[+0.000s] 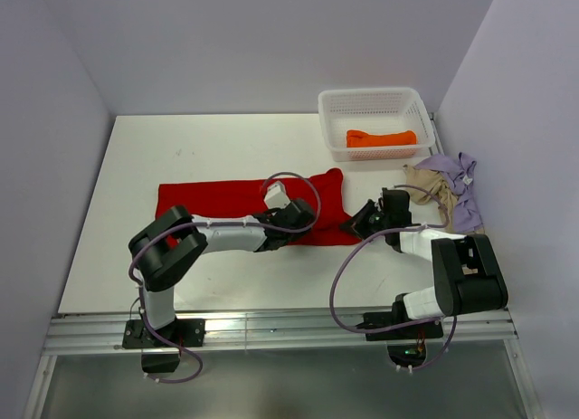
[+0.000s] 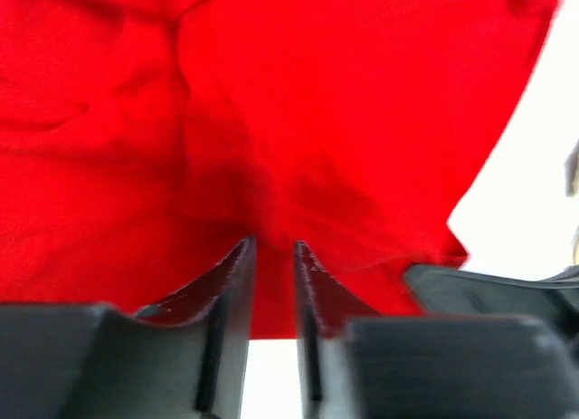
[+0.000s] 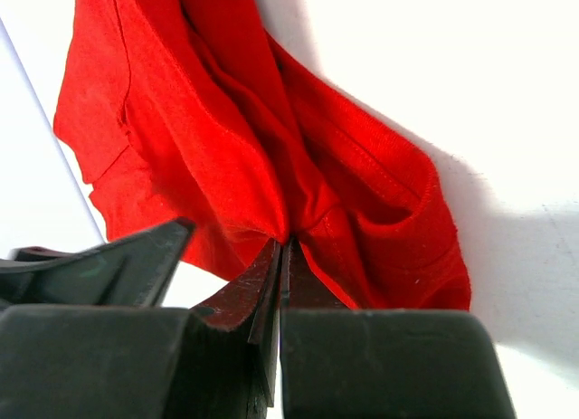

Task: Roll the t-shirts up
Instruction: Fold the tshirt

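A bright red t-shirt (image 1: 217,202) lies as a long folded strip across the middle of the table. My left gripper (image 1: 301,217) sits low at its right end. In the left wrist view the left gripper (image 2: 274,244) has its jaws a narrow gap apart, with the red t-shirt (image 2: 271,120) just beyond the tips and nothing pinched. My right gripper (image 1: 356,225) is at the strip's right corner. In the right wrist view the right gripper (image 3: 282,242) is shut on a bunched edge of the red t-shirt (image 3: 226,138).
A white mesh basket (image 1: 375,98) stands at the back right with an orange t-shirt (image 1: 380,138) in it. A beige t-shirt (image 1: 425,185) and a lavender t-shirt (image 1: 458,179) lie crumpled by the right wall. Walls enclose the table on three sides.
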### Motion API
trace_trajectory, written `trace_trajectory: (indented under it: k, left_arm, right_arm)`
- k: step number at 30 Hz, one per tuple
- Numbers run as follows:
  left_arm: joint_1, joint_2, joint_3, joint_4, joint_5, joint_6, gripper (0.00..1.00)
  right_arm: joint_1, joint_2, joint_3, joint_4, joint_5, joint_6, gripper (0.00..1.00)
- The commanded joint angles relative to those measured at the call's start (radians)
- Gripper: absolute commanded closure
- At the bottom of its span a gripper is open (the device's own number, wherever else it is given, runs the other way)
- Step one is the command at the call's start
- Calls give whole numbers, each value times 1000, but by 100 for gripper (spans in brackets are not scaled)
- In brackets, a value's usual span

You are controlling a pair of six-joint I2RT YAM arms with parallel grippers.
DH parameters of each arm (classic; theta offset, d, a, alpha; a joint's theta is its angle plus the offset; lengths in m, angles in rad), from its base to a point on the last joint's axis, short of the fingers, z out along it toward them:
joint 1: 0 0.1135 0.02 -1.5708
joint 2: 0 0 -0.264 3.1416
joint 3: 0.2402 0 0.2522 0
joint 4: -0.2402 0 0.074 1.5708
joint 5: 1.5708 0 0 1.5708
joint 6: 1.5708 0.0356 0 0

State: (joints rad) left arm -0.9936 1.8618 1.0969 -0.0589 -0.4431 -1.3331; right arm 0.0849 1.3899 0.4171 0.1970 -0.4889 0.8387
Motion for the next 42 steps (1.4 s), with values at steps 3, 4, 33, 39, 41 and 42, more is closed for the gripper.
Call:
trace_trajectory:
  k: [3, 4, 33, 39, 41, 42]
  left_arm:
    - [-19, -47, -49, 18, -31, -26, 60]
    - [-19, -52, -52, 14, -37, -26, 60]
    - [462, -406, -269, -39, 194, 302, 59]
    - [579, -418, -285, -42, 245, 357, 60]
    - [610, -414, -285, -50, 271, 374, 60]
    - [643, -409, -293, -48, 283, 380, 60]
  right_arm:
    - [-14, -31, -8, 10, -8, -21, 100]
    - [-14, -35, -8, 9, -7, -23, 100]
    - [-7, -175, 182, -189, 268, -210, 50]
    - [10, 15, 311, -168, 289, -193, 51]
    - [21, 75, 356, -157, 296, -190, 51]
    - [24, 113, 389, -160, 293, -191, 51]
